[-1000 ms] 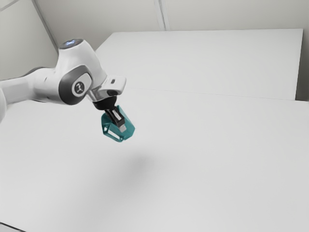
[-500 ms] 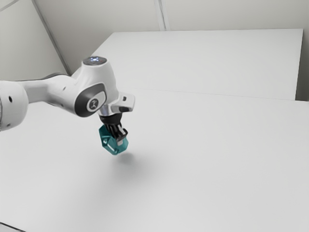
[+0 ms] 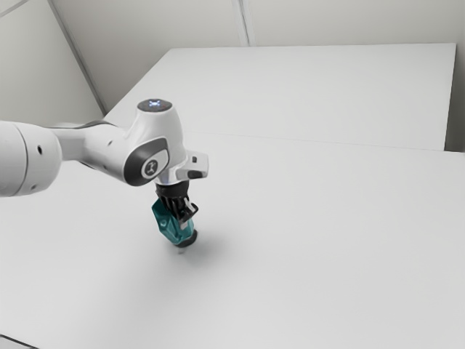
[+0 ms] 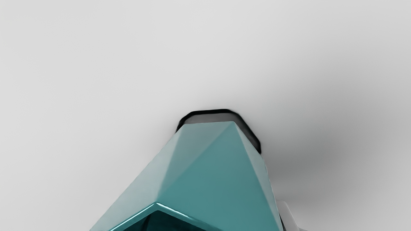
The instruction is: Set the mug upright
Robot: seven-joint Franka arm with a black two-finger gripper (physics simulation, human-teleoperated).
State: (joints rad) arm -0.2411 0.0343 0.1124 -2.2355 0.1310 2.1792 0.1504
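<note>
The teal faceted mug (image 3: 173, 227) is held low over the white table in the exterior view, tilted, its dark base toward the table and the exterior view's right. My gripper (image 3: 184, 220) is shut on the mug, with one finger across its near side. In the wrist view the mug (image 4: 215, 170) stretches away from my gripper (image 4: 205, 224), rim nearest the hand and dark base at the far end. A pale fingertip (image 4: 288, 215) shows beside its wall; the other is hidden. Whether the base touches the table cannot be told.
The white tabletop (image 3: 312, 240) spreads around the mug, with a soft shadow beside it. Behind it is a white surface (image 3: 305, 94) running back to a pale wall. A dark-edged corner lies at the exterior view's lower left.
My hand has come down toward the table with the mug still held. The mug's tilt has changed, and its dark base now shows at the bottom.
</note>
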